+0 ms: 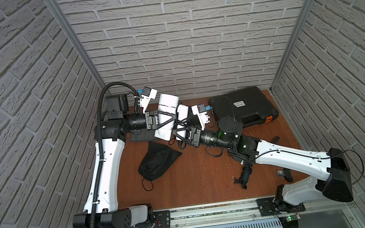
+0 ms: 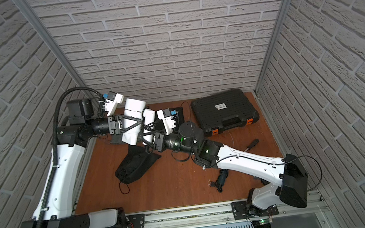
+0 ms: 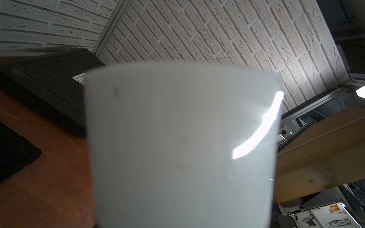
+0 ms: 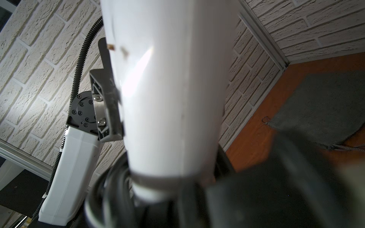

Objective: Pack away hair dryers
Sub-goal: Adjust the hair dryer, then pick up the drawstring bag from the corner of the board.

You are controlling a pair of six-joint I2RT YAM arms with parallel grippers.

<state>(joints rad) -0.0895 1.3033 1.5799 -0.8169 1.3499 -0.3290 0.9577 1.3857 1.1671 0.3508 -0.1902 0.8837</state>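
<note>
Front-centre of table [image 1: 198,184] is bare wood with free room; dark teal hair dryer [image 1: 246,171] lies near the front right corner, partly under the right arm [image 1: 290,160], plug [image 1: 234,179] just beside it, black pouch [image 1: 156,161] mid-left. Over the far left part the white hair dryer [image 1: 168,104] is off the table, left gripper [image 1: 168,119] clamped wide across its barrel, right gripper [image 1: 178,133] jaws either side of the cord-wrapped handle, can't tell if squeezing. Black case [image 1: 245,106] lies closed in the far right corner, tight to both edges; white label [image 1: 239,104] on lid, text unreadable.
</note>
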